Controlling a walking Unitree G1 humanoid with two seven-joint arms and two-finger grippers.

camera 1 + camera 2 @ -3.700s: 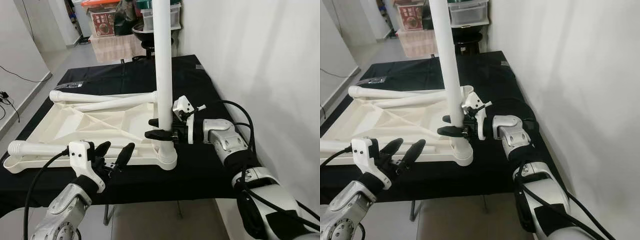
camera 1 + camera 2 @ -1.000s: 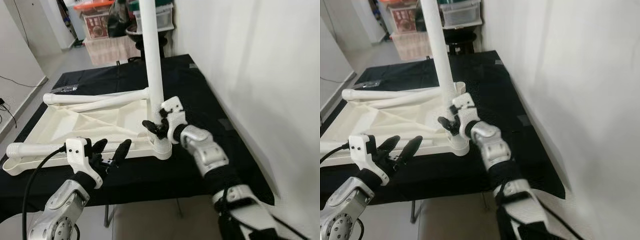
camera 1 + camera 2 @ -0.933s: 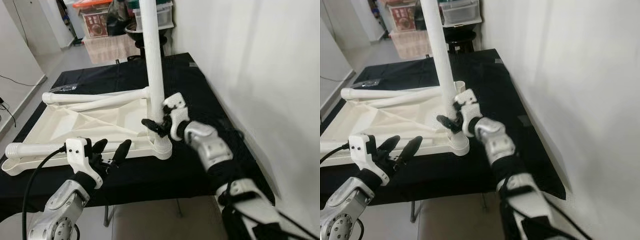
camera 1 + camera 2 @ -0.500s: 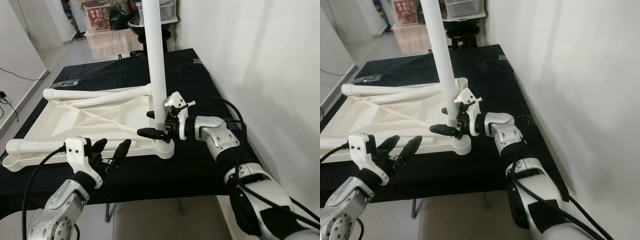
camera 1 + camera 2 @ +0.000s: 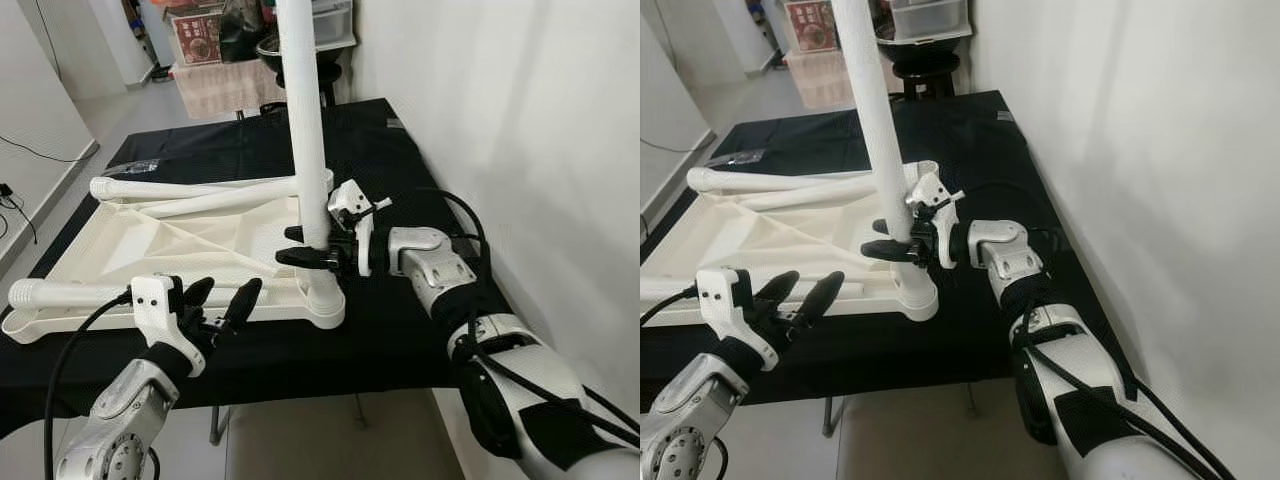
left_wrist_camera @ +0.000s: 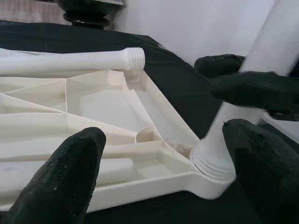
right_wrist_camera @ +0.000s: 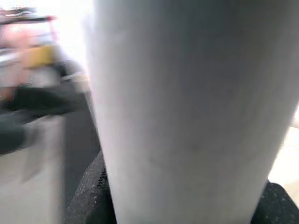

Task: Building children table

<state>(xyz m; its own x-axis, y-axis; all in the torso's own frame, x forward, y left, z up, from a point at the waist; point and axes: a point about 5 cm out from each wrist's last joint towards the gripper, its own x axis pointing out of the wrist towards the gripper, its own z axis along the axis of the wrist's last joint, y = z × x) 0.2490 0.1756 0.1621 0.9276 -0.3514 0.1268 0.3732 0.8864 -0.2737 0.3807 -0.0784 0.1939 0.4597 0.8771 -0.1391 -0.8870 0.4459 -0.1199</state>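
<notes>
Right hand [image 5: 312,247] pinches the upright leg [image 5: 305,140] seated in the tabletop [image 5: 170,250] corner near the counter [image 5: 400,330] front edge; left hand [image 5: 222,305] spread.

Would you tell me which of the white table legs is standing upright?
The leg at the tabletop's near right corner, gripped by the right gripper. The other legs lie flat across the upturned tabletop.
</notes>
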